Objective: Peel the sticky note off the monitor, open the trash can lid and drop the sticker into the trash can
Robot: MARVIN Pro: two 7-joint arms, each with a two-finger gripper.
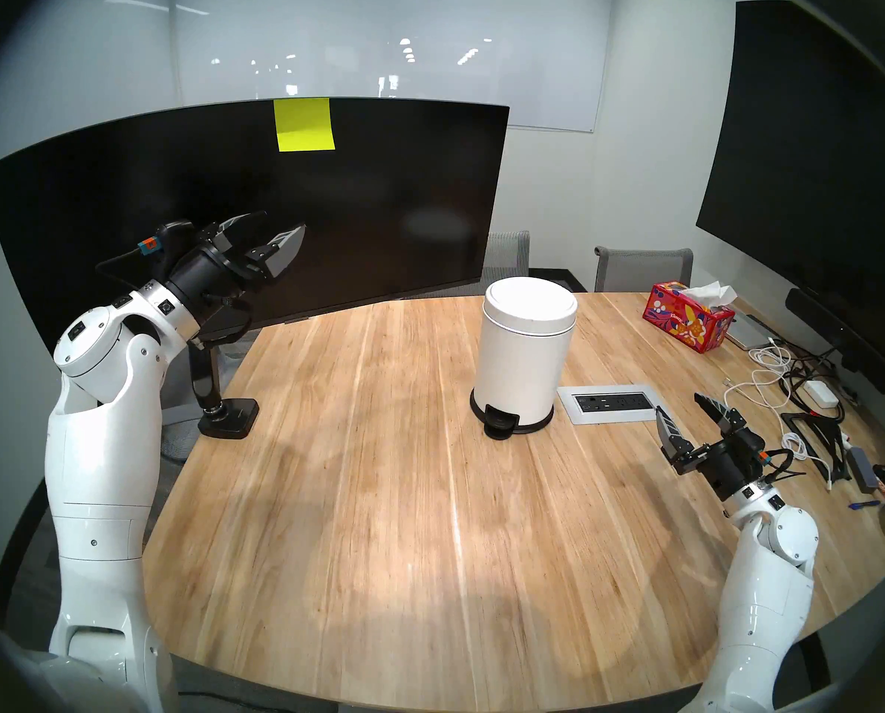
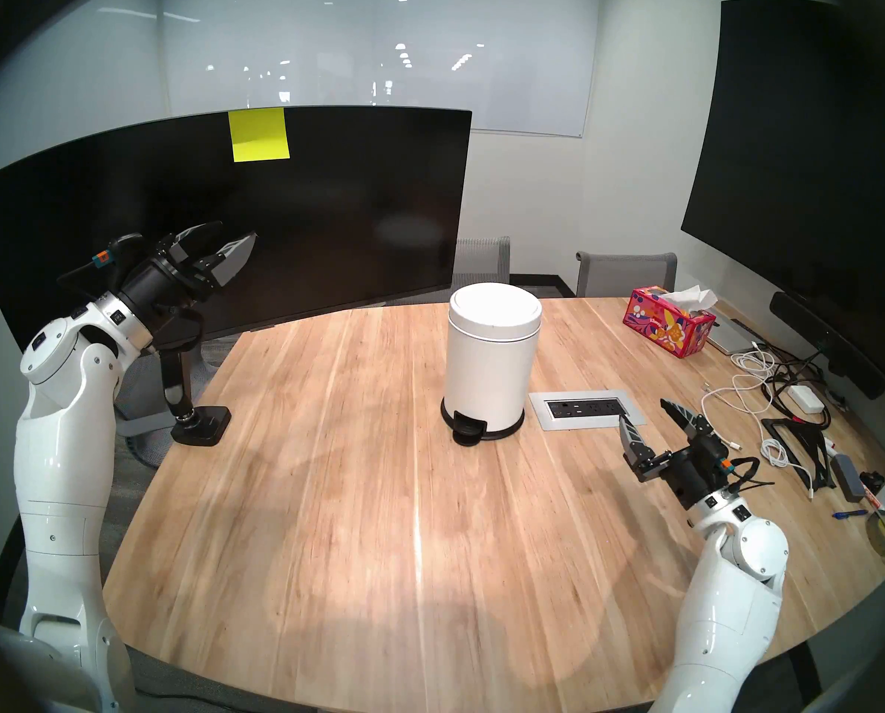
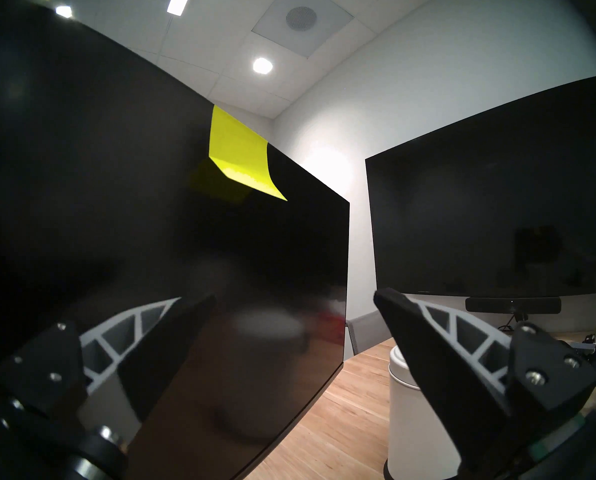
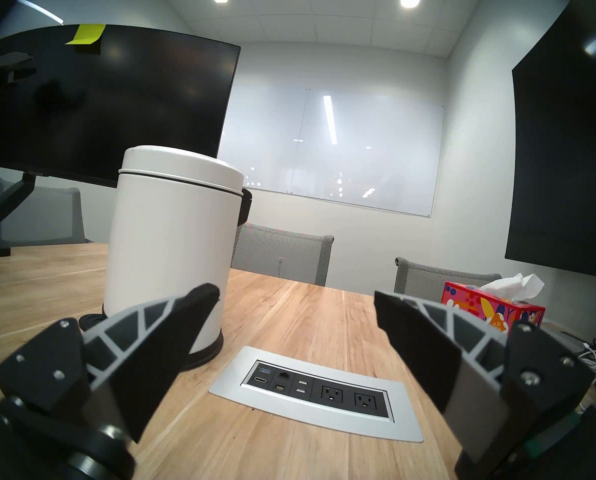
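Yellow-green sticky note [image 1: 304, 124] clings at the monitor [image 1: 173, 208] top edge, lower edge curling free: that's the flap to pinch. Left gripper [image 1: 270, 238], fingers spread and empty, hangs well below it, near the glass. Clear table lies around the closed trash can [image 1: 525, 367]; right gripper [image 1: 687, 413] waits empty, fingers spread.

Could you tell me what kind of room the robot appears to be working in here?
Most likely a small office meeting room: a wooden conference table with a built-in power and data outlet panel, a whiteboard on the wall, a large wall screen and mesh office chairs.
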